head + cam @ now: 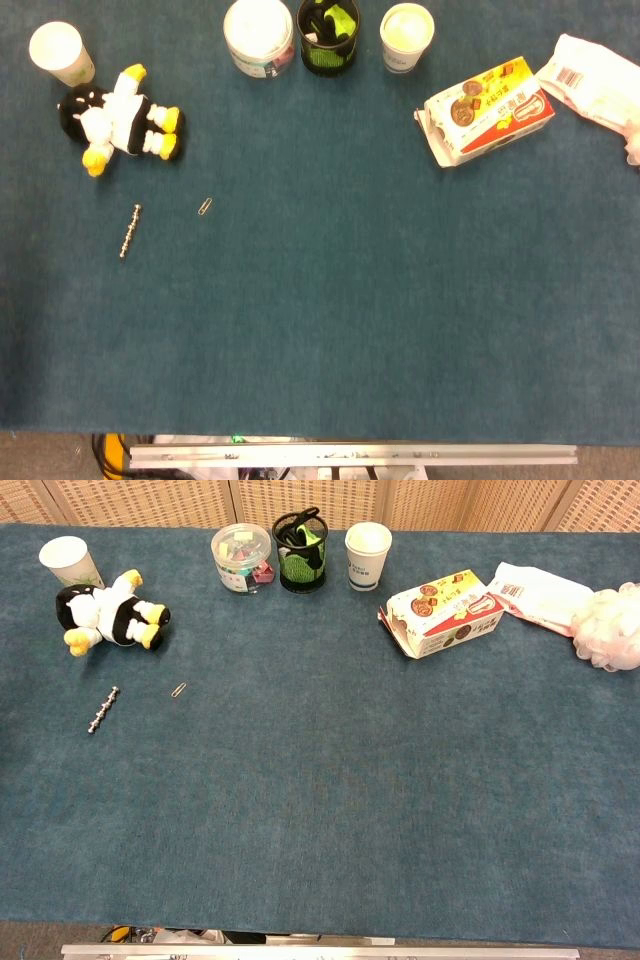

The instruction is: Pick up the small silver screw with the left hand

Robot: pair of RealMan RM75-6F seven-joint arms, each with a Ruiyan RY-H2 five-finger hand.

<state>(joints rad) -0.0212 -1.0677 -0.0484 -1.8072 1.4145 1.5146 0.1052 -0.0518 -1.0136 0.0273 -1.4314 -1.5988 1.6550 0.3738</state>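
The small silver screw (130, 231) lies on the left part of the blue-carpeted bench (350, 300), below the penguin plush (115, 118) and left of a paperclip (205, 207). Neither robot hand appears in either view, so their state cannot be told. Only the chest view shows the white mesh sponge (608, 626) at far right and the wicker screen (300, 502) behind.

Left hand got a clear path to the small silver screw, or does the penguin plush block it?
Probably yes. The small silver screw lies alone on blue cloth, apart from the black-and-white penguin plush and small metal paperclip. Neither hand is in view.
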